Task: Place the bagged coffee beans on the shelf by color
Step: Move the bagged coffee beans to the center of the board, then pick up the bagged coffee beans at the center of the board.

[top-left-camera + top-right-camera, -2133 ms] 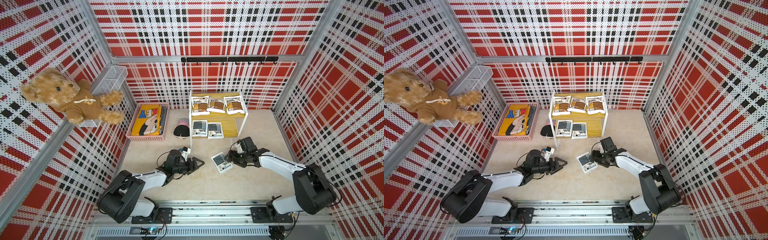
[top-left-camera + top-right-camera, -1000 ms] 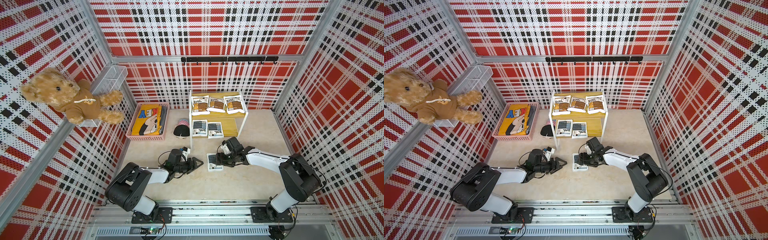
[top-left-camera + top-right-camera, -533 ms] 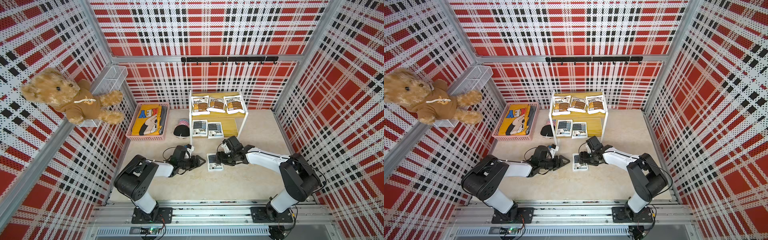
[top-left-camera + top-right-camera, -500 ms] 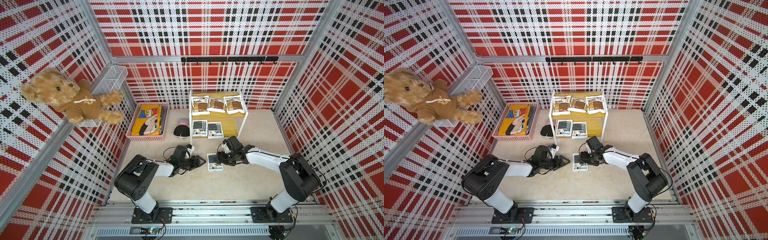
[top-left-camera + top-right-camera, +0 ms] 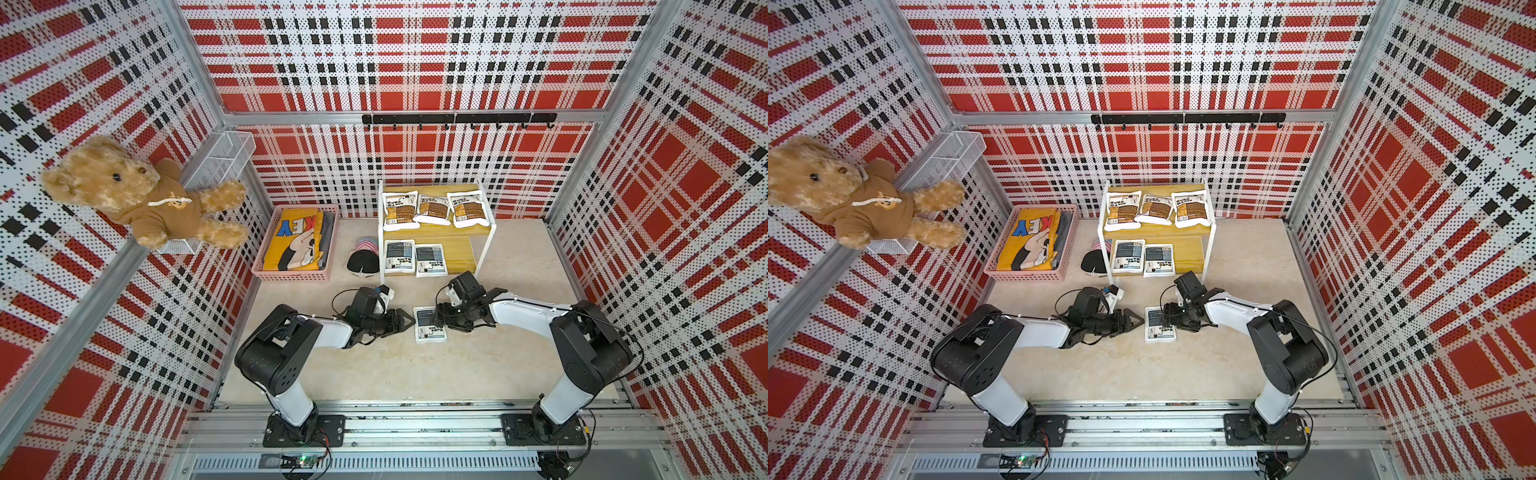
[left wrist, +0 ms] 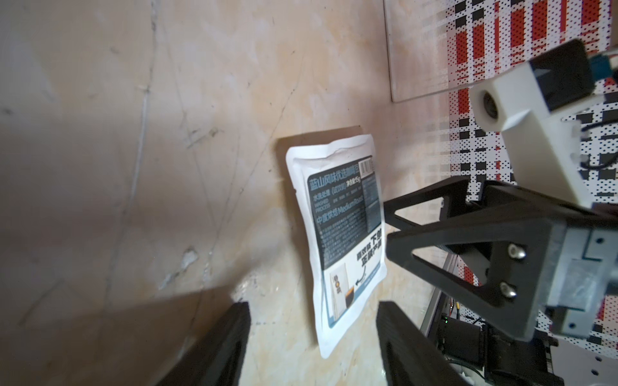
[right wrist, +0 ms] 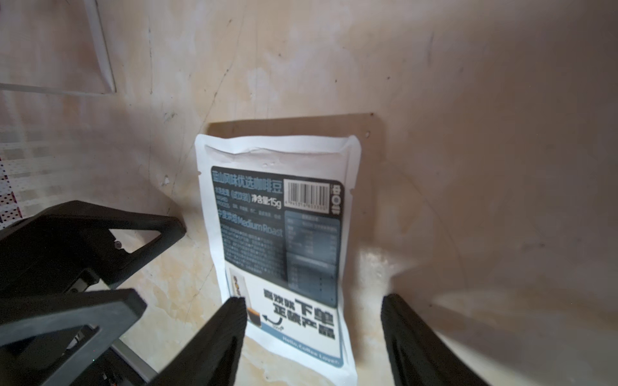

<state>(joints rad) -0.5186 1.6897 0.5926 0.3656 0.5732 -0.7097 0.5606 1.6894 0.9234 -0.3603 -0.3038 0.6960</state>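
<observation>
The shelf (image 5: 459,257) stands at the back; in both top views three brown-panelled bagged coffee beans (image 5: 434,208) lie on its upper board and two grey-panelled ones (image 5: 399,257) on its lower board (image 5: 1187,253). A third grey bag (image 5: 429,324) (image 5: 1158,324) lies flat on the table between my grippers. My left gripper (image 5: 409,322) (image 6: 312,307) is open, its tips just short of the bag's (image 6: 341,227) left edge. My right gripper (image 5: 438,320) (image 7: 312,300) is open at the right edge, its fingers straddling the near end of the bag (image 7: 281,234).
A pink basket (image 5: 259,266) with a folded yellow cloth sits left of the shelf, a dark cap (image 5: 363,262) between them. A teddy bear (image 5: 137,195) rests on a white wire basket (image 5: 224,162) on the left wall. A black hook rail (image 5: 457,118) runs along the back wall.
The right gripper slid the grey bag left and turned it square, then stayed there. The left gripper has come down, close up to the bag's left edge.
</observation>
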